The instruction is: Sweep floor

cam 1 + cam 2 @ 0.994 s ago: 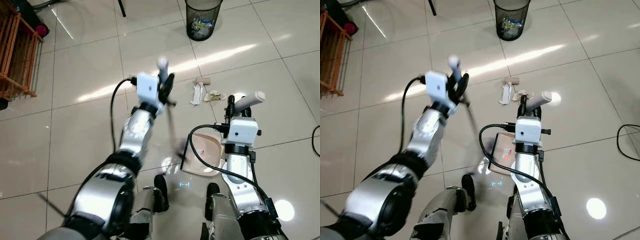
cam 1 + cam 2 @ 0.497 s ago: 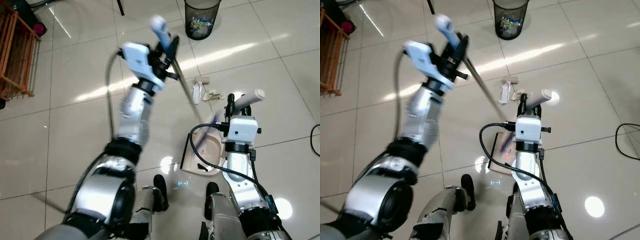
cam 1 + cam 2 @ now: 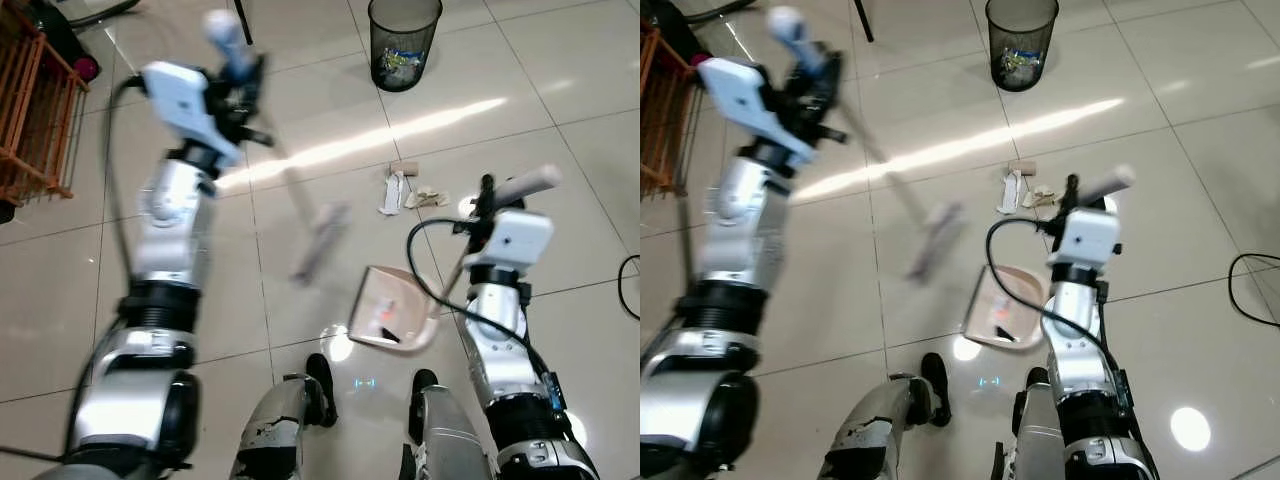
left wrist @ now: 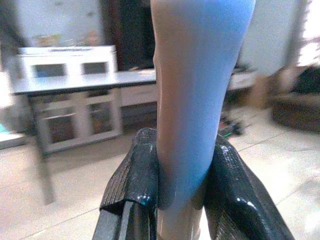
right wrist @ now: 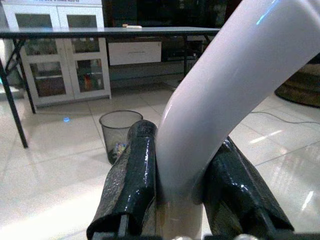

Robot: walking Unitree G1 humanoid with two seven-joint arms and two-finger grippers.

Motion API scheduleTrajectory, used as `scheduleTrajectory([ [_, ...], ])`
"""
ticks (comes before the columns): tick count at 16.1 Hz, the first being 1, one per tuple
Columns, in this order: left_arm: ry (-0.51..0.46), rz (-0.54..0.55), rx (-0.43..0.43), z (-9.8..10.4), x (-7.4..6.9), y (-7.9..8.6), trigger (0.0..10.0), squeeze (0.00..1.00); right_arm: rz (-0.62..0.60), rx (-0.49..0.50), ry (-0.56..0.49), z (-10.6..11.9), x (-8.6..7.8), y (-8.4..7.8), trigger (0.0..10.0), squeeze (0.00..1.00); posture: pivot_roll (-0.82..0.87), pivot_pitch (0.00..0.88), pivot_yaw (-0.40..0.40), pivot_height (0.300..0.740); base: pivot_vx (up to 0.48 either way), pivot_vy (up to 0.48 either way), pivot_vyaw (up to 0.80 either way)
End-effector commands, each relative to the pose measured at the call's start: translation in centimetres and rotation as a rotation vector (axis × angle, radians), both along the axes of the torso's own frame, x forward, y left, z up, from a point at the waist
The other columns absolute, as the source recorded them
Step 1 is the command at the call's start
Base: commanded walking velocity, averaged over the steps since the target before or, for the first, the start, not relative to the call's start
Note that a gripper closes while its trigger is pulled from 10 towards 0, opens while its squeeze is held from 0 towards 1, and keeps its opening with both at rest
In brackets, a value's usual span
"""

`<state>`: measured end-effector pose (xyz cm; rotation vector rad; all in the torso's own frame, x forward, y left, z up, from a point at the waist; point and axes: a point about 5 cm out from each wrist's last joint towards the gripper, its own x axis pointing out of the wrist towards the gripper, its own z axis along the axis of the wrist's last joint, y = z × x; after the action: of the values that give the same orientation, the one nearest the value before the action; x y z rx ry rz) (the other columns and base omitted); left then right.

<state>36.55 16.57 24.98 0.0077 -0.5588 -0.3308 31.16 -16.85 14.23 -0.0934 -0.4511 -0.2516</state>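
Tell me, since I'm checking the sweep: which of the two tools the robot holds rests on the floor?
The pink plastic dustpan, held by the right gripper, rests on the tiles. The long-handled broom in the left gripper appears blurred, mid-swing.

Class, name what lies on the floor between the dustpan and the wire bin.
Scraps of litter lie between the dustpan and the wire bin, seen from the left eye view.

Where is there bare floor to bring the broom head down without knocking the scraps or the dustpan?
Bare tile lies between the orange rack and the blurred broom head, and between the wastebasket and the paper scraps. It is crowded on the right: scraps, the dustpan held by the right gripper, and the robot's feet below. The left gripper holds the broom.
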Motion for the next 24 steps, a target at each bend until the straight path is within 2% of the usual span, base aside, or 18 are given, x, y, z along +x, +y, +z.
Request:
scheduleTrajectory([
  [1,0.04,0.077,0.017,-0.7,-0.6,1.8,10.0,0.0,0.004,0.039,-0.071,2.2,0.1,-0.2,10.0,0.0,0.0,0.189,0.138,0.74,0.0,0.0,0.0],
  [2,0.088,0.119,0.047,-2.0,-1.3,2.9,10.0,0.0,-0.001,0.066,-0.104,3.7,-0.1,-0.8,10.0,0.0,-0.01,0.175,0.131,0.74,0.0,0.0,0.0],
  [3,0.103,0.139,0.061,-2.5,-1.6,3.2,10.0,0.0,0.001,0.083,-0.111,4.3,-0.1,-1.1,10.0,0.0,-0.01,0.168,0.125,0.74,0.0,0.0,0.0],
  [4,0.152,0.178,0.092,-4.1,-2.4,3.8,10.0,0.0,-0.007,0.136,-0.112,5.3,-0.3,-1.8,10.0,0.0,-0.01,0.159,0.116,0.74,0.0,0.0,0.0],
  [6,0.189,0.209,0.109,-5.2,-3.2,4.1,10.0,0.0,-0.023,0.183,-0.101,6.1,-0.4,-2.5,10.0,0.0,-0.02,0.149,0.104,0.74,0.0,0.0,0.0],
  [8,0.217,0.28,0.106,-6.4,-4.9,4.8,10.0,0.0,-0.047,0.224,-0.117,8.6,-0.8,-3.6,10.0,0.0,-0.01,0.134,0.093,0.74,0.0,0.0,0.0],
  [9,0.218,0.286,0.111,-6.4,-5.0,4.9,10.0,0.0,-0.05,0.227,-0.118,8.8,-0.8,-3.7,10.0,0.0,-0.01,0.134,0.093,0.74,0.0,0.0,0.0],
  [11,0.211,0.278,0.127,-6.1,-5.3,4.7,10.0,0.0,-0.107,0.186,-0.104,9.7,-0.7,-4.4,10.0,0.0,0.0,0.123,0.087,0.74,0.0,0.0,0.0],
  [12,0.216,0.259,0.108,-6.0,-5.5,4.2,10.0,0.0,-0.123,0.19,-0.084,10.1,-0.8,-4.6,10.0,0.0,0.01,0.12,0.09,0.74,0.0,0.0,0.0],
  [14,0.223,0.239,0.095,-6.0,-5.6,3.3,10.0,0.0,-0.117,0.205,-0.069,10.3,-0.7,-4.5,10.0,0.0,0.0,0.116,0.093,0.74,0.0,0.0,0.0],
  [16,0.246,0.224,0.078,-6.2,-5.6,1.7,10.0,0.0,-0.096,0.204,-0.025,10.5,-0.7,-4.0,10.0,0.0,0.0,0.113,0.095,0.74,0.274,0.0,0.22],
  [24,0.277,0.208,0.084,-6.3,-5.6,0.8,10.0,0.0,-0.083,0.216,0.003,10.8,-0.5,-3.3,10.0,0.0,0.0,0.114,0.092,0.74,0.378,0.0,0.64],
])
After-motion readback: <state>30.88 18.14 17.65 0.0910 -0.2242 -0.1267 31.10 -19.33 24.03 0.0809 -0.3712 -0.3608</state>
